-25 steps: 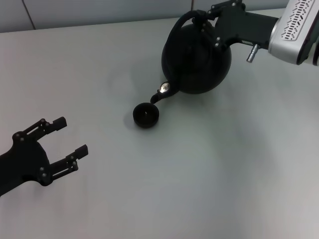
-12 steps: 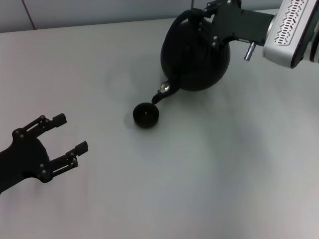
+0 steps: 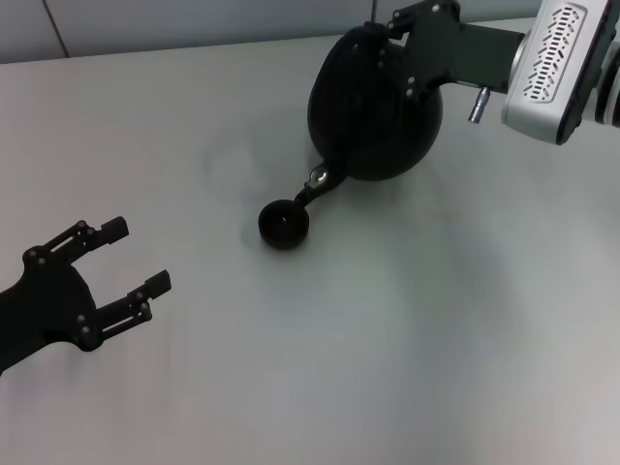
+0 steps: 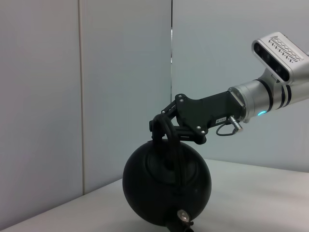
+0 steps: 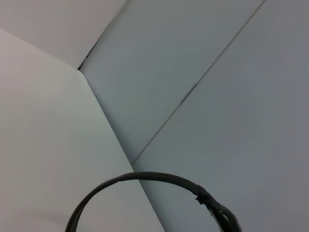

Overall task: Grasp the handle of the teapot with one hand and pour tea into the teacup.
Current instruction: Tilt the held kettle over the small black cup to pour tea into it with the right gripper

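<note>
Tipping the teapot (image 3: 373, 111) over the teacup (image 3: 284, 224)

My right hand (image 3: 392, 39) grips the handle (image 4: 171, 145); the spout points into the cup. My left hand (image 3: 116, 266) waits, fingers apart.

You see a matte black left gripper (image 3: 121, 260) with small screws at its finger joints; your right gripper (image 3: 392, 46) is black too, behind it a silver-grey vented wrist segment (image 3: 547, 63).

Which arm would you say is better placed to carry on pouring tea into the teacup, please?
The right. The right gripper is shut on the handle of the teapot, whose spout points down at the teacup. The left gripper hangs open and empty, well away from both.
</note>
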### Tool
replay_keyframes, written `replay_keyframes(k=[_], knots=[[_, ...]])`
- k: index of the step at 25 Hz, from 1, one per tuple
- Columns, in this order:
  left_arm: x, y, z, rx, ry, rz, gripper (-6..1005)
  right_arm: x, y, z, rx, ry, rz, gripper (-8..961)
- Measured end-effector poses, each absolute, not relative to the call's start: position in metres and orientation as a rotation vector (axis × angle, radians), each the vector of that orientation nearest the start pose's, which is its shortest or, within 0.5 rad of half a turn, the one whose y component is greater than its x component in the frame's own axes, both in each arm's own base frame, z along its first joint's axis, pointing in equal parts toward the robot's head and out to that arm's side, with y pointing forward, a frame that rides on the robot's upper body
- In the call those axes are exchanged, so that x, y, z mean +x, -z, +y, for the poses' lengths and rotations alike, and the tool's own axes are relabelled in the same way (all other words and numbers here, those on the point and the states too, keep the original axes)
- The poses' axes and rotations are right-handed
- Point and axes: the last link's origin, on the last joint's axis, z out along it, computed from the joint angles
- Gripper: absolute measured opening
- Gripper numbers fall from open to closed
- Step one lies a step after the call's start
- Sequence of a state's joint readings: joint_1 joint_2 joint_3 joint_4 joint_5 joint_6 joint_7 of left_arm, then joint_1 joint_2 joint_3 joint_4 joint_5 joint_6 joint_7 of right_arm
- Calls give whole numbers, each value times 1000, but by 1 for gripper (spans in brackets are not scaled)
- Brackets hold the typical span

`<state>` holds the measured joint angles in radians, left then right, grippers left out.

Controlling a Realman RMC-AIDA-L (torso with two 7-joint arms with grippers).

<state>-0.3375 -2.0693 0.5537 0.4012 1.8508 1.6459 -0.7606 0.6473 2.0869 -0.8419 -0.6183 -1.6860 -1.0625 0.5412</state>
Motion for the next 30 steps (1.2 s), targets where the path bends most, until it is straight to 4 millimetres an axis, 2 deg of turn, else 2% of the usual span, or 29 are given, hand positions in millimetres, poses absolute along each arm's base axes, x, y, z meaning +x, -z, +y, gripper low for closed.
replay_keyframes(k=[24,30], knots=[[-313,11,257,-2469,883,-314,800,219,0,418,-2299,-282,-420,80],[-313,11,257,-2469,883,-314,800,219,-2,418,-2285,-326,-367,81]])
